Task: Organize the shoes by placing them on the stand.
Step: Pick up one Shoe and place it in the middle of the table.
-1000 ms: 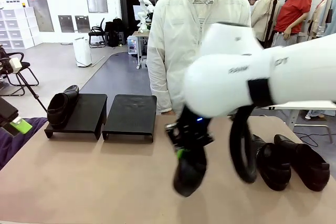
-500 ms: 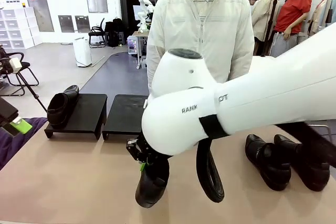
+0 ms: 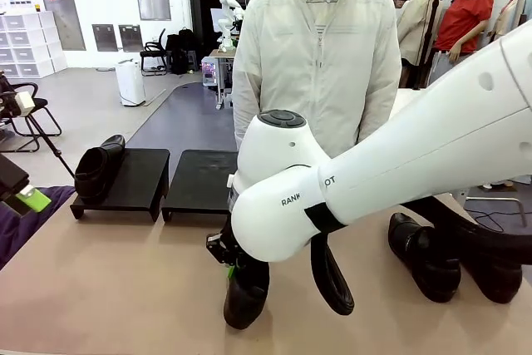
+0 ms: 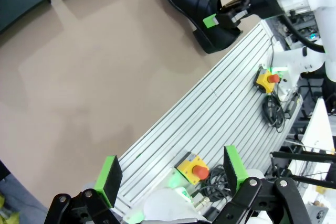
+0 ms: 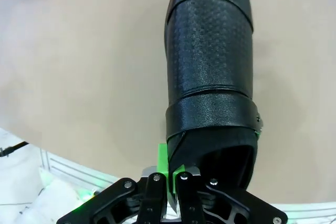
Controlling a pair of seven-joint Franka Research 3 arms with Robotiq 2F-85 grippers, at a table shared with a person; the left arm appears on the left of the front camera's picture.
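left gripper (image 4: 170,167): green pads spread wide, holding nothing.
stand (image 3: 208,182): matte black, one glossy shoe (image 3: 98,168) on its left platform.
right gripper (image 5: 170,170): pinches a black slip-on (image 5: 210,61) by its heel rim, sole facing down at the table (image 3: 125,288).
far right: two shoes (image 3: 424,257) side by side on the table.

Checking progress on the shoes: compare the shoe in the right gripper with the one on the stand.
The held shoe is pinched at its collar by the right gripper; the placed shoe is touched by no gripper. The held shoe is sole-down at the table; the placed shoe rests on the stand, on its left platform. Both are glossy black slip-ons.
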